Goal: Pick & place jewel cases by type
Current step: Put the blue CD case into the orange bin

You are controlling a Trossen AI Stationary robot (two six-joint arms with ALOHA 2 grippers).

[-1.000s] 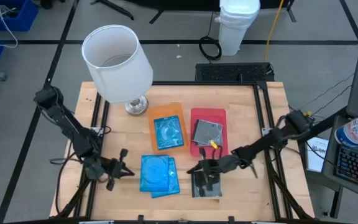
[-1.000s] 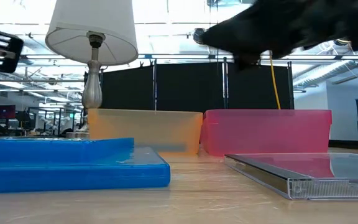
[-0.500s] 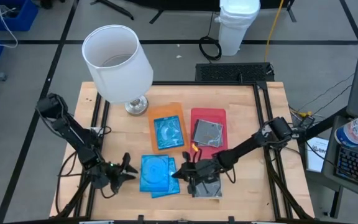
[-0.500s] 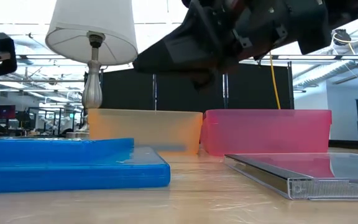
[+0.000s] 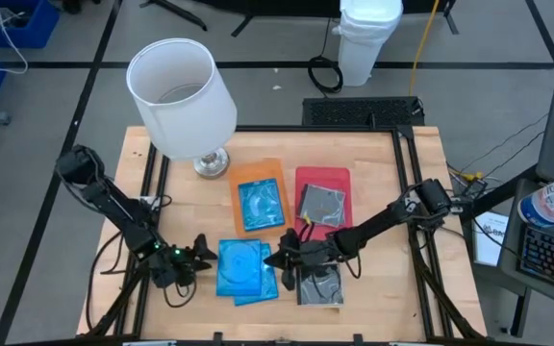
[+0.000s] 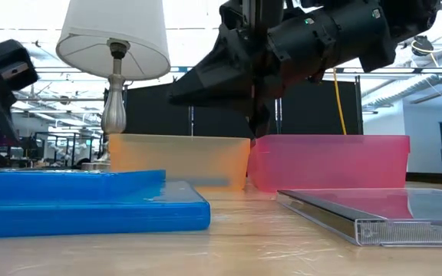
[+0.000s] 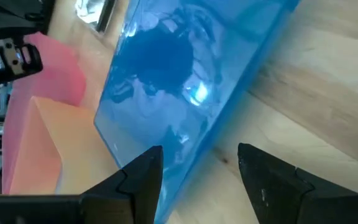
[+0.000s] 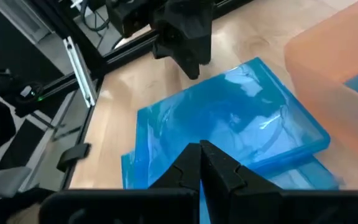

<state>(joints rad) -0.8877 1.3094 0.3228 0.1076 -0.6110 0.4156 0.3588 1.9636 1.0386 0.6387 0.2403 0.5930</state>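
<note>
Two blue cases (image 5: 243, 270) lie stacked at the table's front centre, the upper one slightly askew on the lower. At their 3 o'clock, a clear case (image 5: 321, 286) lies flat on the wood. At 12 o'clock from the stack, an orange tray (image 5: 260, 175) holds another blue case (image 5: 262, 204); just beside it at 3 o'clock, a red tray (image 5: 323, 178) holds a dark grey case (image 5: 322, 204).

The right gripper (image 5: 271, 260) hovers over the stack's 3 o'clock edge, between the stack and the clear case, its fingers (image 8: 199, 163) pressed together, holding nothing. The left gripper (image 5: 203, 252) sits at the stack's 9 o'clock edge, low near the table, its fingers (image 7: 135, 180) about half open just short of the stack, not visibly touching it.

A white-shaded lamp (image 5: 183, 96) stands at the table's far left, at 11 o'clock from the orange tray.
</note>
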